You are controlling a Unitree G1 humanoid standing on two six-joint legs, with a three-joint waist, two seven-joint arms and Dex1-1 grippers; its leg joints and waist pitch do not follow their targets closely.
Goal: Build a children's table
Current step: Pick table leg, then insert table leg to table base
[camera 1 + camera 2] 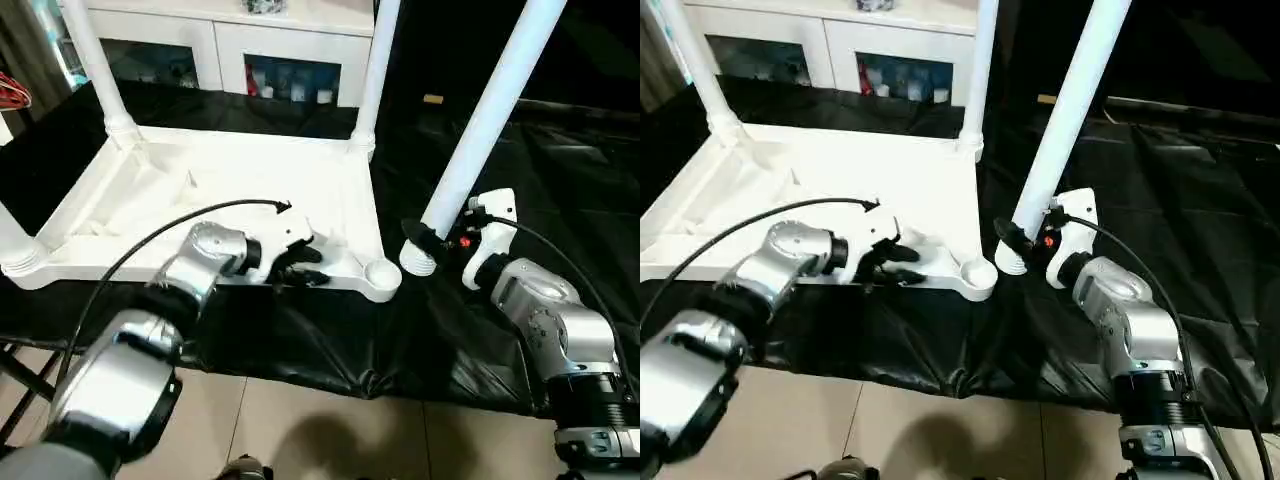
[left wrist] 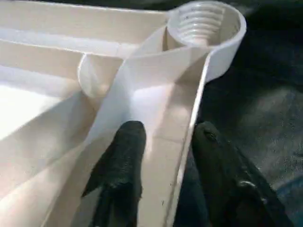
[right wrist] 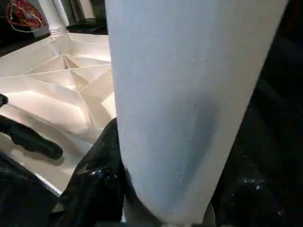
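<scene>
The left pincer straddles the near rim of the upturned tabletop, one black finger inside the rim wall and the other outside it; whether they press the wall I cannot tell. Just beyond its fingertips sits the empty threaded corner socket.

The right pincer is closed around the thick lower end of a loose white leg, its fingers on either side of the shaft. The leg leans up and away, its foot just beside that empty socket and apart from it.

The children's table lies upside down on a counter draped in black sheeting, ribbed underside up. Two legs stand in the far corner sockets, and a third shows at the near left corner. Behind stands a white glass-doored cabinet.
</scene>
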